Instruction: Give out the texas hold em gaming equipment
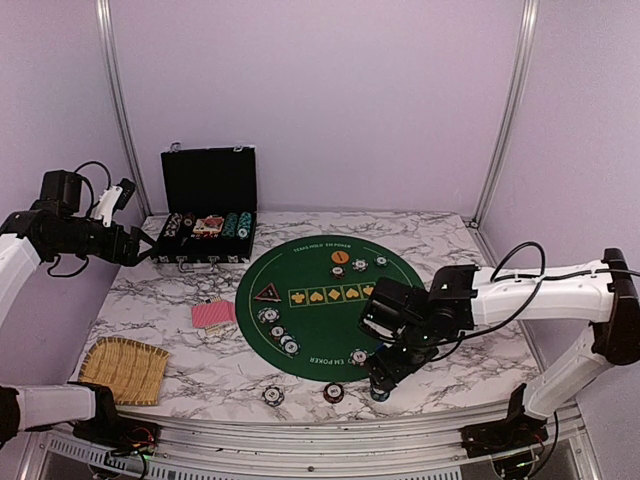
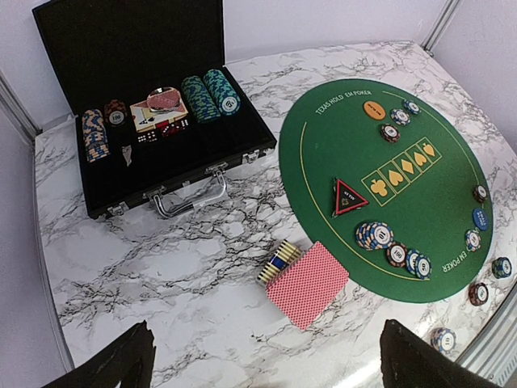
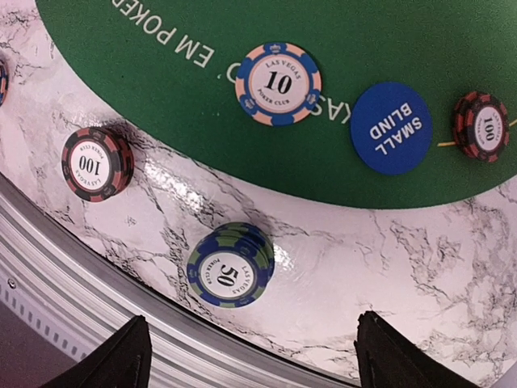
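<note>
My right gripper is open just above the marble, with a short stack of blue 50 poker chips lying free between and ahead of its fingers. Nearby are a red 100 stack, a 10 chip and the blue round button on the green felt. The felt also carries the orange button, the dark triangular button and more chips. Red-backed cards lie left of the felt beside a tipped chip stack. My left gripper hangs open and empty, high at the left.
The open black chip case stands at the back left with chips and cards inside. A woven straw mat lies at the front left. The metal table rail runs right by the blue stack. Two more chip stacks sit near the front edge.
</note>
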### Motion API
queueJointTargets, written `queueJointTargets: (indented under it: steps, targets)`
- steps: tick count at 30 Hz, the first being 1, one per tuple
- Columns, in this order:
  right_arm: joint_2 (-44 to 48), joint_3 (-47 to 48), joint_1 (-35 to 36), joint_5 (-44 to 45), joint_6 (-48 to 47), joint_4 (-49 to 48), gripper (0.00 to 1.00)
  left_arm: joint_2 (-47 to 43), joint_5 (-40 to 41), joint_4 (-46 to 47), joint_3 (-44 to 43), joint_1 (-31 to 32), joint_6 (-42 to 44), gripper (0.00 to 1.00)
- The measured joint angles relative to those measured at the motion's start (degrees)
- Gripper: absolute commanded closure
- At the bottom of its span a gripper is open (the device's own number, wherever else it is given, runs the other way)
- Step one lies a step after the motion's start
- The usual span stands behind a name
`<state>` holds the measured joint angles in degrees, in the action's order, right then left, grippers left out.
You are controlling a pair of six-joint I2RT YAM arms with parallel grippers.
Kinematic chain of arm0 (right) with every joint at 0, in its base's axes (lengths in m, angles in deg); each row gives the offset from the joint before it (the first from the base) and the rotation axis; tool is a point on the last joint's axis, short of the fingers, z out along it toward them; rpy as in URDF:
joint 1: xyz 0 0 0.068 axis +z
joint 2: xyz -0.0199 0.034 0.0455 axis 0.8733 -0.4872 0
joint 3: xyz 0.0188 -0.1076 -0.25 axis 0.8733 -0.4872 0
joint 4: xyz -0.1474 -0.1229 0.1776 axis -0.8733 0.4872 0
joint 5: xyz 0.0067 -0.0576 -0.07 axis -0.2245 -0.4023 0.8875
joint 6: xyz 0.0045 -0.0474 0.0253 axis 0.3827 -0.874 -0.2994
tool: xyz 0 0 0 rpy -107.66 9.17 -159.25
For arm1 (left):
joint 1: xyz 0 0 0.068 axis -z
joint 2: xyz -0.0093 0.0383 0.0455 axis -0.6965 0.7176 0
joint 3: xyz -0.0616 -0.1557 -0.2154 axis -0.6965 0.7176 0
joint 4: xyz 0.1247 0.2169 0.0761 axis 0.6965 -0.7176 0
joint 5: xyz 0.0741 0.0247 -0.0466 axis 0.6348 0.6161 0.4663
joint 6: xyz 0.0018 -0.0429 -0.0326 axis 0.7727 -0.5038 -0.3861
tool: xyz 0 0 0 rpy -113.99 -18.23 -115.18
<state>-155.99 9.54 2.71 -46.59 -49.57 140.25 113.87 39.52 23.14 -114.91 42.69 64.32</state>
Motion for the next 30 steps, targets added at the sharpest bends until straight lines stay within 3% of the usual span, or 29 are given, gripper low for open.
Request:
queueJointTargets:
  steps: [12,18,30]
  targets:
    - [-8.68,0.44,2.08,-0.72,-0.13,-2.62,0.25,0.0,0.0,-0.02,0.0,0.0,0.17,0.01]
    - [-9.79,1.62,2.12,0.15,-0.28,-3.08,0.35,0.0,0.0,-0.04,0.0,0.0,0.24,0.01]
    - [-12.04,2.36,2.78,0.26,-0.7,-4.33,0.43,0.0,0.02,-0.04,0.0,0.0,0.26,0.01]
